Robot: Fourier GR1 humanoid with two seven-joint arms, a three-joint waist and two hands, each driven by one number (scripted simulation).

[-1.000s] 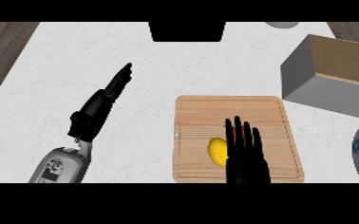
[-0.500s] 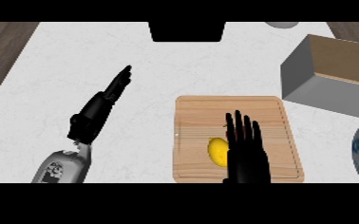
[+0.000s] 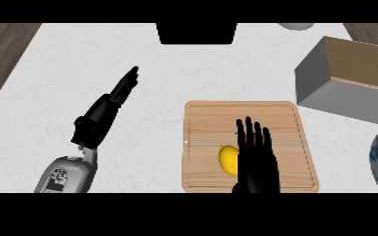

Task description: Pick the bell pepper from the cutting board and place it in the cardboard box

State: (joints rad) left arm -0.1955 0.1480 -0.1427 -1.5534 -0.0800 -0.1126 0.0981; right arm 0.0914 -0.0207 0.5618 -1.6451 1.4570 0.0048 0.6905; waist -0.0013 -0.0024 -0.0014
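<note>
A yellow bell pepper lies on the wooden cutting board, near its front edge. My right hand hovers over the board just right of the pepper, fingers straight and pointing away from me, partly covering the pepper's right side. The cardboard box stands at the right, beyond the board's far right corner, its opening facing up. My left hand rests open over the counter at the left, fingers stretched toward the far side, holding nothing.
A black object sits at the counter's far edge in the middle. A grey rounded item shows at the far right edge. A dark blue rim peeks in at the right edge, next to the board.
My right hand has slid slightly toward me and to the left, closer over the pepper. The left hand has stayed where it was.
</note>
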